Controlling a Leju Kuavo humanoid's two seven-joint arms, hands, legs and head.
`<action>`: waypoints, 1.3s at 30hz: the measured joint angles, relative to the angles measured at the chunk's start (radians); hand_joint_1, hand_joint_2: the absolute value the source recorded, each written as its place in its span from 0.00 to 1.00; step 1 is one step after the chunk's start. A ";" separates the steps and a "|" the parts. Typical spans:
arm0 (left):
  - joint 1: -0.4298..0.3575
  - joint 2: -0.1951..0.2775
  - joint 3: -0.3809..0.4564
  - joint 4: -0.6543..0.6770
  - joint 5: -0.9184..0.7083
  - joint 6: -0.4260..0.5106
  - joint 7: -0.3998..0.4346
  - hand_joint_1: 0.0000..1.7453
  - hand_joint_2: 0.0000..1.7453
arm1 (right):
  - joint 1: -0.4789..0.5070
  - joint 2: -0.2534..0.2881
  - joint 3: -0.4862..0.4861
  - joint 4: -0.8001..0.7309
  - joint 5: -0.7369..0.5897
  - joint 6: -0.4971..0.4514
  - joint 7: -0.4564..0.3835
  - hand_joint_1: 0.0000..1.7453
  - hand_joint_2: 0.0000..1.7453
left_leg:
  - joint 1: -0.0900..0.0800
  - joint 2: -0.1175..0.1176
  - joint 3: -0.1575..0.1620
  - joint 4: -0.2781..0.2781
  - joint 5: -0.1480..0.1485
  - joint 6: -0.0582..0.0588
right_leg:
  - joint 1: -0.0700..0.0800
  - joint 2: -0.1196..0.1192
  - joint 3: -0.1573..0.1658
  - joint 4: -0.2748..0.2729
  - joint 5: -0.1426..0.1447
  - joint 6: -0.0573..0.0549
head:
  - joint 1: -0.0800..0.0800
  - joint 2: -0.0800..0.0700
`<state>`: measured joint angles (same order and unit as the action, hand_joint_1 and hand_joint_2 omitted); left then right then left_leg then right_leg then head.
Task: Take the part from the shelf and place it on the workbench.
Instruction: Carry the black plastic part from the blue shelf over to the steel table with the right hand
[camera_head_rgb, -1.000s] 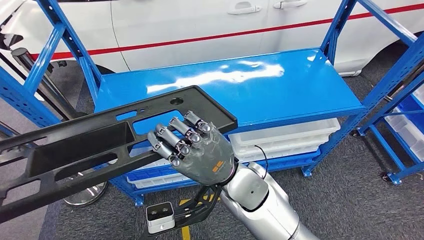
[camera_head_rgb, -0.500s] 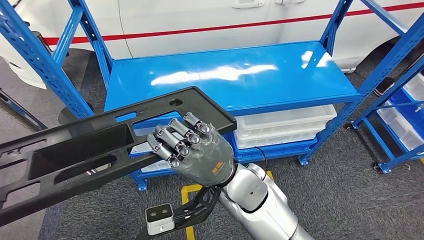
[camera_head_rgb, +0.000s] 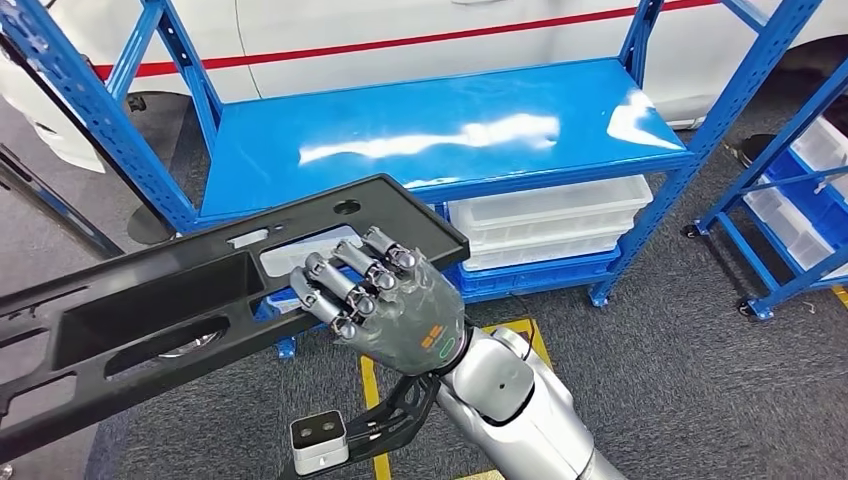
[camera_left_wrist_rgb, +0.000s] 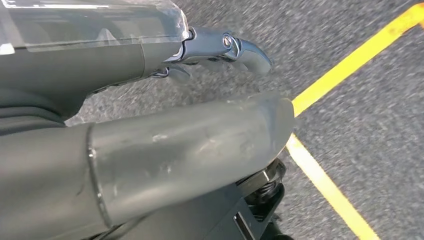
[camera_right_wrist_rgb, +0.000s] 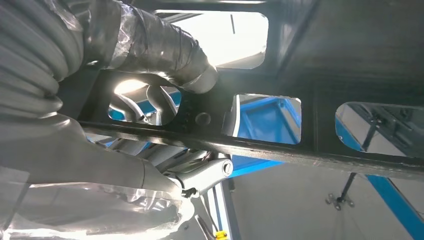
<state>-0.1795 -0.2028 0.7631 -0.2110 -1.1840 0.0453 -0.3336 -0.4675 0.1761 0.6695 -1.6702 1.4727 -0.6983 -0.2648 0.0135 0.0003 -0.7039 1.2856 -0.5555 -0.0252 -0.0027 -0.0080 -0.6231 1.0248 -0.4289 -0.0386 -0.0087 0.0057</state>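
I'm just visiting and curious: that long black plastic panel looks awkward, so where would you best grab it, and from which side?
Probably by the rail along its near long edge, as the right hand grips the black panel now: coming from below, fingers curled over the top and the thumb against the underside. The panel is flat, thin and full of openings, so its narrow bars suit wrapping. A second hold farther along would likely steady its length.

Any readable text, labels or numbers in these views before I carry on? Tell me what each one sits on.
No text can be read in any view.
Right hand, back of it: a small orange mark, too small to read.
Black part: no label or number visible.
Blue shelf, white bins: no lettering.
Yellow floor lines: plain stripes, not signs.
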 joint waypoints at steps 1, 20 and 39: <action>0.000 -0.001 -0.001 0.000 0.000 0.000 0.000 0.00 0.00 | 0.000 0.000 0.000 0.002 -0.002 0.000 -0.003 1.00 1.00 | 0.000 0.000 0.027 -0.013 0.028 0.000 | 0.000 0.000 -0.019 0.002 0.013 0.002 | 0.000 0.000; -0.007 -0.010 -0.007 0.000 0.016 -0.003 -0.006 0.00 0.00 | -0.006 0.002 -0.010 0.063 -0.043 0.000 -0.008 1.00 1.00 | -0.014 0.009 0.046 -0.266 0.169 0.045 | -0.005 0.009 0.078 0.060 -0.086 0.046 | 0.000 0.000; -0.006 -0.011 -0.008 0.000 0.021 -0.004 -0.011 0.00 0.00 | -0.013 0.006 0.001 0.119 -0.050 0.000 0.020 1.00 1.00 | -0.035 0.006 0.219 -0.330 0.073 0.062 | -0.001 0.001 -0.059 -0.010 0.071 0.014 | 0.000 0.000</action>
<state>-0.1853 -0.2140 0.7553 -0.2113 -1.1628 0.0417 -0.3445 -0.4805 0.1817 0.6708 -1.5512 1.4224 -0.6985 -0.2447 -0.0216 0.0060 -0.4852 0.9556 -0.4827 0.0369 -0.0034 -0.0065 -0.6825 1.0147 -0.3576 -0.0244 -0.0092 0.0057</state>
